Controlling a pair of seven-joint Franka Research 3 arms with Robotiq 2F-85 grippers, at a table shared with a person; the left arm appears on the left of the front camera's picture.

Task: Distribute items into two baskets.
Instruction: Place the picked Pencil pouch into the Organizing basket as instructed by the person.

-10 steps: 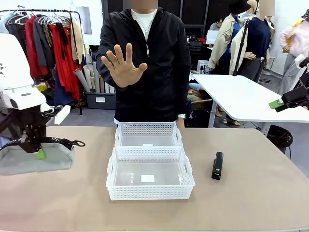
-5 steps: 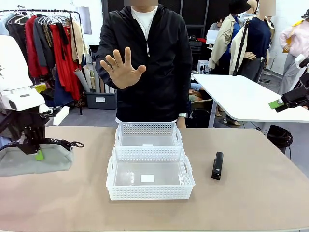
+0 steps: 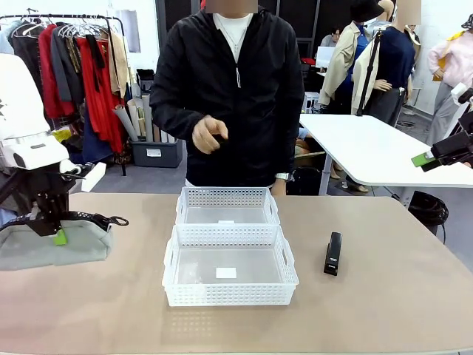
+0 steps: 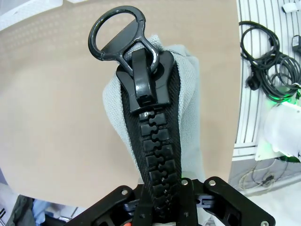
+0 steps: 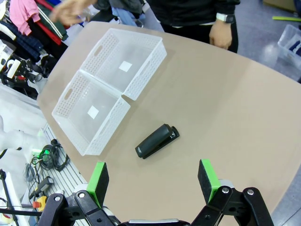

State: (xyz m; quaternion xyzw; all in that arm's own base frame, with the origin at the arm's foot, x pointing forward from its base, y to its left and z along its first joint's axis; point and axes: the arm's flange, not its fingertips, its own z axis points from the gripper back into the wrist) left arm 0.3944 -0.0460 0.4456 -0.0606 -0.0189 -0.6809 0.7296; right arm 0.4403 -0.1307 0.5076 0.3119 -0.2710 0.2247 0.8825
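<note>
The light grey waist bag (image 3: pixel 44 250) hangs over the table's left end, and my left gripper (image 3: pixel 52 225) is shut on its top. From the left wrist, the fingers (image 4: pixel 162 200) clamp the black zipper seam of the bag (image 4: pixel 188 99), whose ring puller points away. The black stapler (image 3: pixel 333 254) lies right of the two white baskets, the near one (image 3: pixel 229 294) and the far one (image 3: pixel 225 196), both holding nothing. My right gripper (image 3: pixel 436 154) hangs open high at the right edge. Ahead of its green pads (image 5: pixel 208 179) lie the stapler (image 5: pixel 157 141) and both baskets (image 5: pixel 110 129) (image 5: pixel 146 69).
A person in a black jacket stands behind the far basket with one hand (image 3: pixel 211 134) loosely closed at chest height. The other hand (image 5: pixel 222 35) rests by the table's far edge. A white table (image 3: pixel 369 148) stands at the back right.
The person's raised open palm has dropped and curled into a loose fist. My left gripper and the bag shifted slightly left, then held still. The right arm has not moved.
</note>
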